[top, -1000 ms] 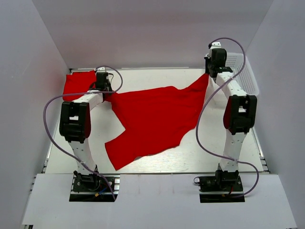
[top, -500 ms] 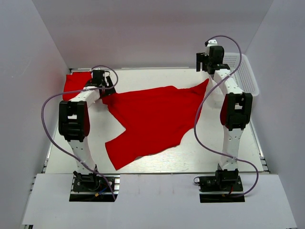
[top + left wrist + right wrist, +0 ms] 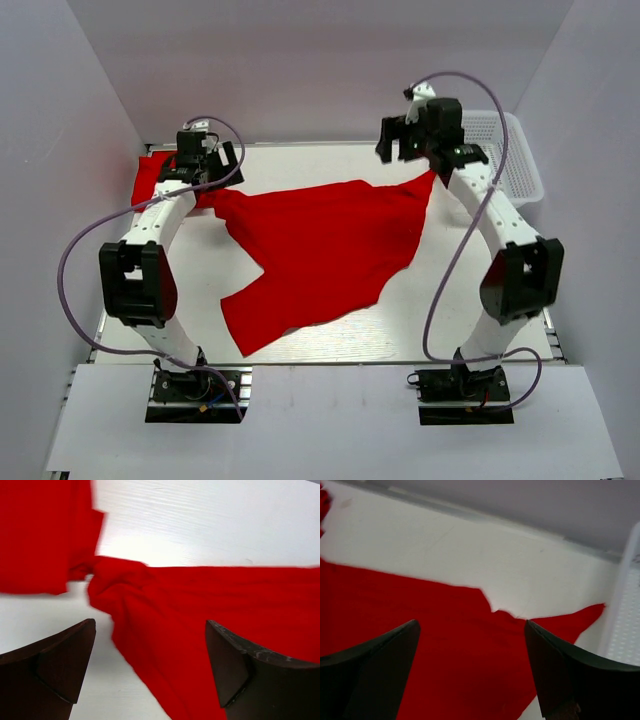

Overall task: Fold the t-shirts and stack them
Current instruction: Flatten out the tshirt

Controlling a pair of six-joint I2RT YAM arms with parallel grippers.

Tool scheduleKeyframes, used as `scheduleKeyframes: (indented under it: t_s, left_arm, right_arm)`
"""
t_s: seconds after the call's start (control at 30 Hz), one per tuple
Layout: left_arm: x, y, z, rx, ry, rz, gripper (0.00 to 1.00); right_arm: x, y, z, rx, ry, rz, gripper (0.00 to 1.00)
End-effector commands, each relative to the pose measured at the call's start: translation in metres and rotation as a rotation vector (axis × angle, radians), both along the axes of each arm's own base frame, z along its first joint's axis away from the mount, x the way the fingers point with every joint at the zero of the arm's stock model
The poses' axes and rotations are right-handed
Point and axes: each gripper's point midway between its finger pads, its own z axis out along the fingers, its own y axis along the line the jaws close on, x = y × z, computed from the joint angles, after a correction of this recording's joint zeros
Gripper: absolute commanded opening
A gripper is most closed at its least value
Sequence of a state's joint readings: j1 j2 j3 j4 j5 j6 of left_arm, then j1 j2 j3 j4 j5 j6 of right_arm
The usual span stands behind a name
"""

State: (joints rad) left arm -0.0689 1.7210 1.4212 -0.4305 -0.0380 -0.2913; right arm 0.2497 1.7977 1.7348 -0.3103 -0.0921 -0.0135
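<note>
Noted red t-shirt [image 3: 320, 255] spread rumpled on surface [image 3: 300, 165]; judged light, limp, apt to bunch. Found left fingers [image 3: 55, 665], right fingers [image 3: 370, 675] spread wide, empty. Best pinched at far corners.

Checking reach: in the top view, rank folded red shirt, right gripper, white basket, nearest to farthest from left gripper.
1. Folded red shirt, far-left corner, beside the left gripper.
2. Right gripper, across the table.
3. White basket, far right.

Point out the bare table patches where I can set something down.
Bare table lies near-right, between the spread shirt and the right arm; a strip runs along the far edge behind it. Crowded far-left, around the second shirt.
</note>
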Motion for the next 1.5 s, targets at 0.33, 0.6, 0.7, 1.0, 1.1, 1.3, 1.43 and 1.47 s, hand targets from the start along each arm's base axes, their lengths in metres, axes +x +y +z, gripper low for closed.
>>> scheduleKeyframes:
  t_s: [0.33, 0.6, 0.7, 1.0, 1.1, 1.3, 1.43, 1.47]
  left_arm:
    - [0.002, -0.112, -0.081, -0.214, 0.141, -0.448, 1.0]
    - [-0.026, -0.11, -0.128, -0.195, 0.26, -0.416, 1.0]
    - [-0.046, -0.112, -0.142, -0.209, 0.297, -0.407, 1.0]
    - [-0.138, -0.145, -0.16, -0.309, 0.44, -0.437, 1.0]
    - [-0.177, -0.166, -0.158, -0.366, 0.48, -0.471, 1.0]
    - [-0.227, -0.207, -0.141, -0.402, 0.504, -0.594, 1.0]
    - [-0.22, -0.247, -0.102, -0.42, 0.43, -0.762, 1.0]
    - [-0.22, -0.249, -0.098, -0.403, 0.431, -0.771, 1.0]
  right_arm:
    - [-0.179, 0.084, -0.158, 0.169, 0.568, 0.234, 0.9]
    - [-0.194, 0.064, -0.214, 0.108, 0.682, 0.09, 0.9]
    - [-0.194, 0.058, -0.238, 0.088, 0.739, 0.036, 0.9]
    - [-0.159, 0.007, -0.269, 0.021, 0.758, -0.255, 0.9]
    - [-0.136, -0.018, -0.274, 0.02, 0.745, -0.347, 0.9]
    - [-0.064, -0.048, -0.254, 0.017, 0.656, -0.405, 0.9]
    - [-0.028, -0.066, -0.237, -0.025, 0.619, -0.396, 0.9]
    - [-0.027, -0.066, -0.239, -0.037, 0.632, -0.382, 0.9]
